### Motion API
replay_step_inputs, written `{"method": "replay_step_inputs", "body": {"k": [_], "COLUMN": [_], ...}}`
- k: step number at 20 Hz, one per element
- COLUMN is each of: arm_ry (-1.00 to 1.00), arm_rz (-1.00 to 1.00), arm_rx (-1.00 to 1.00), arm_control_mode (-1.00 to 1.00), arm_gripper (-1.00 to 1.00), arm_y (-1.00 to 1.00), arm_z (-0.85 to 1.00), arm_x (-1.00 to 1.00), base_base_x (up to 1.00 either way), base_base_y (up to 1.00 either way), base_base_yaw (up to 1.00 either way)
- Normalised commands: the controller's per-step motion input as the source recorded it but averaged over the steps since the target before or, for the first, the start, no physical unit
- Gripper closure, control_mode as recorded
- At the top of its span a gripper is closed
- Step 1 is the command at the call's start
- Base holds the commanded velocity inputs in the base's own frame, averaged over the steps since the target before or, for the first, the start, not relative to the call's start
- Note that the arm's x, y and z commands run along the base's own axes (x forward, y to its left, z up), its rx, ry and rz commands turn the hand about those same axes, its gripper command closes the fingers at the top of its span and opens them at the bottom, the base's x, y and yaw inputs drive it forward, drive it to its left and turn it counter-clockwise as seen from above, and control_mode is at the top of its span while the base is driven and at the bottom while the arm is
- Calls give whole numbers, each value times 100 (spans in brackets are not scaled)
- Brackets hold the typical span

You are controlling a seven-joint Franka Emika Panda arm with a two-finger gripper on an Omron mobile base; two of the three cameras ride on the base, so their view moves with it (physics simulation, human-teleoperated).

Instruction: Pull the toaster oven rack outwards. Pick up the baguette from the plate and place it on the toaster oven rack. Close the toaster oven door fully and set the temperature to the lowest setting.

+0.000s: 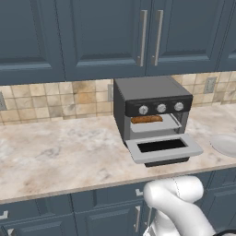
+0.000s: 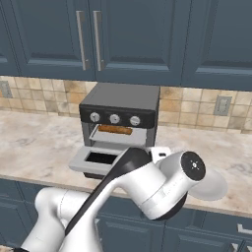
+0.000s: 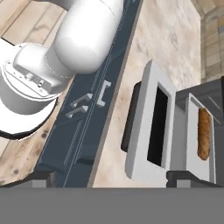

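The pincer [image 3: 111, 177] stands open and empty, its dark tips spread wide. Just beyond them the flat grey toaster oven door [image 3: 148, 127] hangs down over the marbled counter [image 3: 164, 39]; farther in, the golden crusty baguette [image 3: 204, 139] lies on the smooth toaster oven rack [image 3: 192, 135].

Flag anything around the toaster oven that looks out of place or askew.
Nothing stands out. The toaster oven door hangs open and level, the baguette lies straight on the toaster oven rack, and the plate sits flat on the counter beside the toaster oven.
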Motion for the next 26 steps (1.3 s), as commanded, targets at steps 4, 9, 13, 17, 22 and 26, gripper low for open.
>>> {"method": "replay_step_inputs", "body": {"k": [4,9,13,17,22,26], "arm_ry": [0,0,3,9,17,24], "arm_rz": [0,0,0,-1,0,0], "arm_rx": [5,5,1,0,0,0], "arm_control_mode": [-100,-100,-100,-100,-100,-100], "arm_gripper": [-100,-100,-100,-100,-100,-100], "arm_y": [23,21,11,1,0,0], "arm_z": [-17,-16,-6,-2,-4,-17], "arm_x": [0,0,6,9,11,15], "base_base_x": [0,0,0,0,0,0], "base_base_y": [0,0,0,0,0,0], "base_base_yaw": [0,0,0,0,0,0]}}
